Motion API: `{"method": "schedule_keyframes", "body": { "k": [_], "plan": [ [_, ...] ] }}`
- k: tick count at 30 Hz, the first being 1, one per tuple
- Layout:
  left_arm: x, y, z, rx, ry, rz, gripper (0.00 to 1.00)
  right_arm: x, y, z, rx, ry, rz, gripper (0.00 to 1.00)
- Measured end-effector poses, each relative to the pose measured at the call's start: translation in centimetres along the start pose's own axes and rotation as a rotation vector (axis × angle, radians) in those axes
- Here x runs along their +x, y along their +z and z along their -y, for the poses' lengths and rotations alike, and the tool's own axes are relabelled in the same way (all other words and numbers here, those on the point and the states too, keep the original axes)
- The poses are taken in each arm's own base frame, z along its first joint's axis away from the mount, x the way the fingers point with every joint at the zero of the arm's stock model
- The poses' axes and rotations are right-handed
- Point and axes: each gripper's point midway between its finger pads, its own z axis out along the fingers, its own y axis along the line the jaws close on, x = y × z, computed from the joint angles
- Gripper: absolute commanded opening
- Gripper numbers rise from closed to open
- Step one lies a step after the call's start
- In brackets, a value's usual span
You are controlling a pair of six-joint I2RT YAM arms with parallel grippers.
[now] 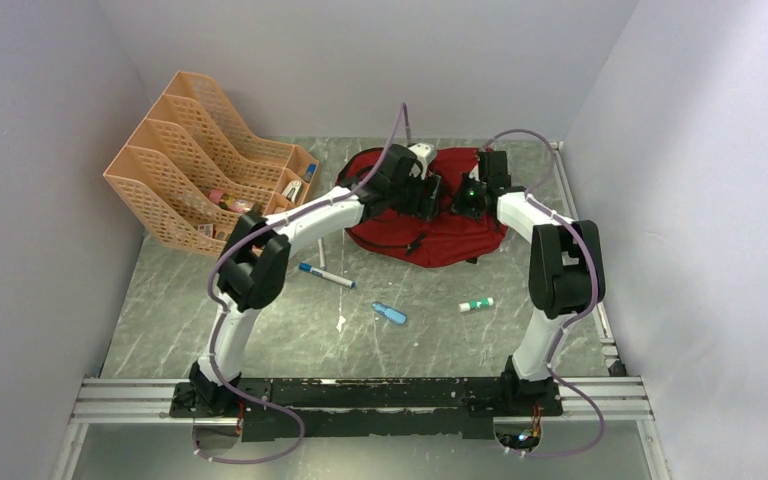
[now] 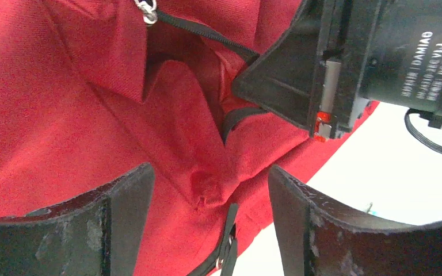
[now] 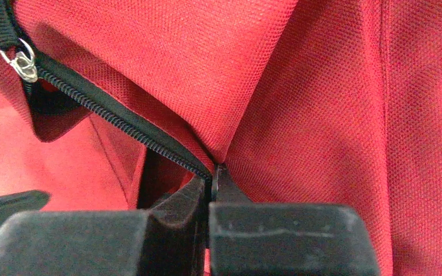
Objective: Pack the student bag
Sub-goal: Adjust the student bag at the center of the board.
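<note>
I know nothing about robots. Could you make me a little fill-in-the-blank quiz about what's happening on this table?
The student bag is ___ in colour.
The right gripper is pinching its fabric beside the black ___.
The left gripper hangs over the bag with its jaws ___.
In the top view, the orange file rack stands to the bag's ___.
Missing words: red; zipper; open; left.

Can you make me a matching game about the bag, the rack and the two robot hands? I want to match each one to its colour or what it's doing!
Things:
1. student bag
2. file rack
3. left hand
4. right hand

Colour or state:
A. orange
B. open, fingers apart over the fabric
C. red
D. shut, pinching fabric by the zipper

Pairs: 1-C, 2-A, 3-B, 4-D
</note>
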Motion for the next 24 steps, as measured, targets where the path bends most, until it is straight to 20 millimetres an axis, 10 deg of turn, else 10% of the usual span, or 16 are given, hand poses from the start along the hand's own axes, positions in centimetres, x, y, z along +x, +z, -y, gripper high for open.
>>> {"method": "schedule_keyframes", "body": {
  "k": [24],
  "plan": [
    [0.1, 6.9, -2.5, -0.187, -0.124, 0.065, 0.65, 1.1, -0.1, -1.6, -0.189, 0.088, 0.007, 0.00]
  ]
}}
